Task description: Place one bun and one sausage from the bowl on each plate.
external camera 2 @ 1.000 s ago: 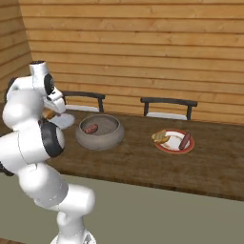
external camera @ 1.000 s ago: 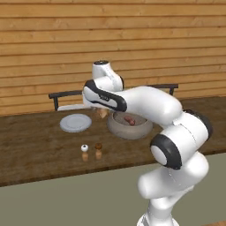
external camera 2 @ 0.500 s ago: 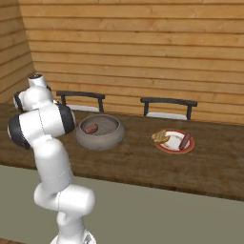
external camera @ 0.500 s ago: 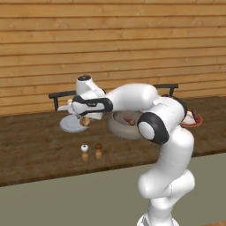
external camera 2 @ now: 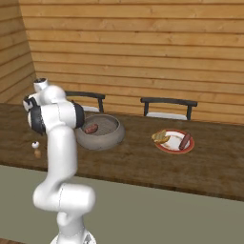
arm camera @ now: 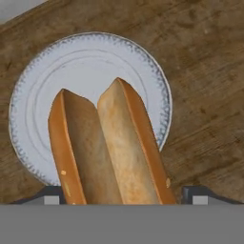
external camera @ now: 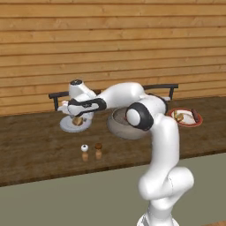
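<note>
gripper (external camera: 77,120): reached out left over the pale plate, carrying the bun. In the hand view the two dark fingertips sit either side of the bun's near end, so I'd say it's clamped on it.

bun (arm camera: 107,147): split hot dog bun, cut side facing the camera, hanging right above the plate. Its long axis runs away from the fingers toward the plate's middle, leaning a bit to the upper left of the hand view. Held by one end, which is probably why the rest sticks out over the plate.

pale plate (arm camera: 33,86): plain grey-white with a speckled rim, nothing resting on it that I can see. Whether the bun touches it I can't tell.

red-rimmed plate (external camera 2: 164,146): far right on the wooden table (external camera 2: 143,167), already has a bun and a sausage side by side, so that one looks done.

bowl (external camera 2: 112,138): grey stone bowl between the plates, one sausage (external camera 2: 90,128) lying in it, likely meant for the pale plate.

shakers (external camera: 91,152): two little ones standing in front of the pale plate, out of the way.
</note>
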